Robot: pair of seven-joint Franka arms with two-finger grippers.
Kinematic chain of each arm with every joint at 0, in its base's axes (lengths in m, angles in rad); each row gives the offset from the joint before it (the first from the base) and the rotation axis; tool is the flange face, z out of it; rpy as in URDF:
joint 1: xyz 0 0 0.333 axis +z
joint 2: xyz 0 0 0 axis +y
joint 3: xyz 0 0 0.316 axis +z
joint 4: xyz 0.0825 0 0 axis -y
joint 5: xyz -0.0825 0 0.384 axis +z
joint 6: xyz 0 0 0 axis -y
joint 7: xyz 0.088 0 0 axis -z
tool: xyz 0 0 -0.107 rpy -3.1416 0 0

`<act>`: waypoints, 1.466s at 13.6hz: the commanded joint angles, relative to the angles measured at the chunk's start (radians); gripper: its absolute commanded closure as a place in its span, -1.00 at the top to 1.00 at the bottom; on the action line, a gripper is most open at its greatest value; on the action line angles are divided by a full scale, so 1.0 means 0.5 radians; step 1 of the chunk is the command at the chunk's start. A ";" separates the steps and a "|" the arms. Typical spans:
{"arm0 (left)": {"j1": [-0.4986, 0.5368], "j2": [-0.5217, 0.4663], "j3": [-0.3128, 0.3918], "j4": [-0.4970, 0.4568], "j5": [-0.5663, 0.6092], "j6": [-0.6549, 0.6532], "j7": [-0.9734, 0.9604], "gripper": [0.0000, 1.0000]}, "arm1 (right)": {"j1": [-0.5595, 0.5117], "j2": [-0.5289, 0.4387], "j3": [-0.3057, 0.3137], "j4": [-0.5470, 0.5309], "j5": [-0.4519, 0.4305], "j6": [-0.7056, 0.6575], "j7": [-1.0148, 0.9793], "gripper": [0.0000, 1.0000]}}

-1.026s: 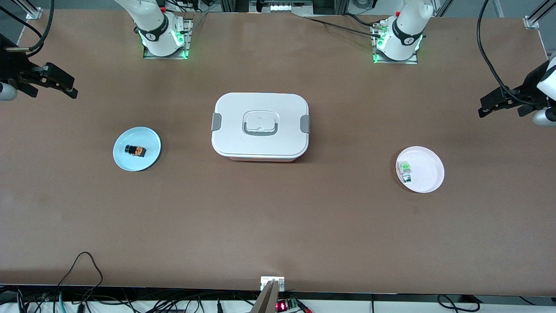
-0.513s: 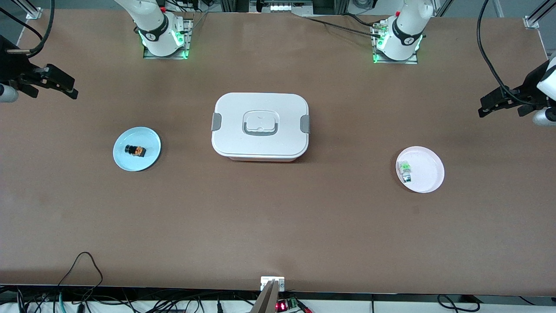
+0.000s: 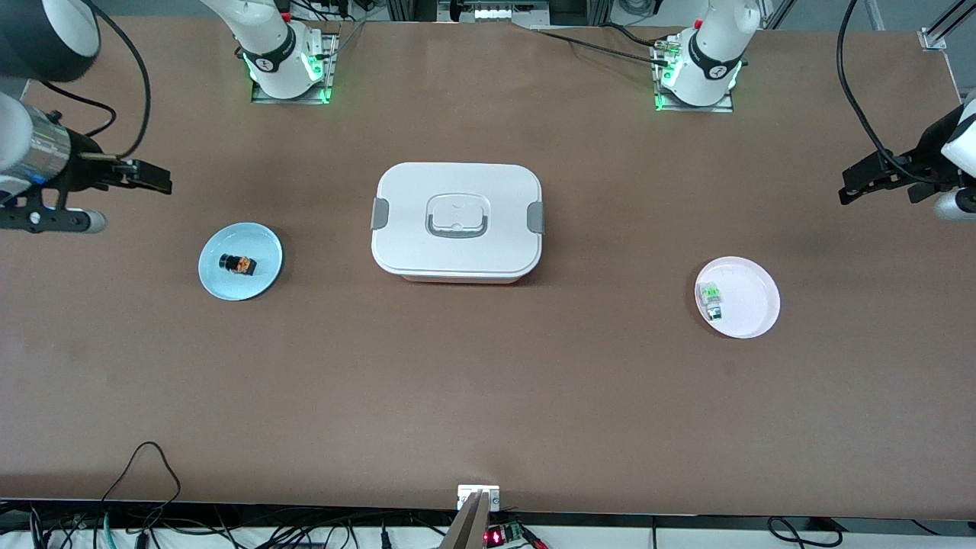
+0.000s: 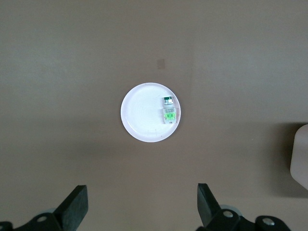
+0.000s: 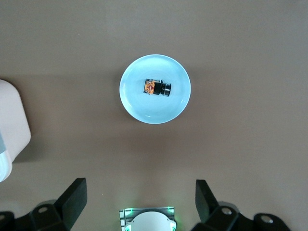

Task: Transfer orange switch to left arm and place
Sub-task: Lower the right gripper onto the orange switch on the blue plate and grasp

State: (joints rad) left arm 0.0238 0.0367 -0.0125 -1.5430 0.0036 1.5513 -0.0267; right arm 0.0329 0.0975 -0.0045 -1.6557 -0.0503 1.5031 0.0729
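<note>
The orange switch (image 3: 238, 264) lies on its side on a light blue plate (image 3: 263, 245) toward the right arm's end of the table. The right wrist view shows the switch (image 5: 156, 88) on that plate (image 5: 154, 109). My right gripper (image 3: 151, 181) is open and empty in the air, beside the plate and apart from it; its jaws (image 5: 139, 187) stand wide. The white box (image 3: 457, 221) sits lidded at mid-table. My left gripper (image 3: 858, 184) waits open and empty over the left arm's end of the table, its jaws (image 4: 142, 190) wide.
A pale plate (image 3: 755, 305) holds a green-topped component (image 3: 711, 297) toward the left arm's end; both show in the left wrist view (image 4: 169, 113). The box's corner shows in each wrist view (image 5: 12, 130). Cables and a small bracket (image 3: 478, 496) lie at the table's near edge.
My right arm has come down at the table's end, its wrist now showing in the front view. The left arm, switch and box have not moved.
</note>
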 commanded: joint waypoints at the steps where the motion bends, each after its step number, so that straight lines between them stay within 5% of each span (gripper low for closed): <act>1: 0.001 0.022 -0.009 0.073 -0.026 -0.053 0.017 1.00 | -0.026 -0.057 -0.012 -0.271 -0.028 0.239 0.023 1.00; 8: 0.001 0.022 -0.018 0.095 -0.026 -0.053 0.014 1.00 | -0.029 0.023 -0.086 -0.848 -0.028 1.018 0.023 1.00; 20: 0.001 0.022 -0.012 0.095 -0.026 -0.053 0.017 1.00 | -0.063 0.547 -0.095 -1.017 -0.025 1.718 -0.002 1.00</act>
State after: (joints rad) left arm 0.0221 0.0367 -0.0196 -1.5264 0.0035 1.5494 -0.0267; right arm 0.0128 0.3515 -0.0579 -2.1632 -0.0507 2.3300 0.0728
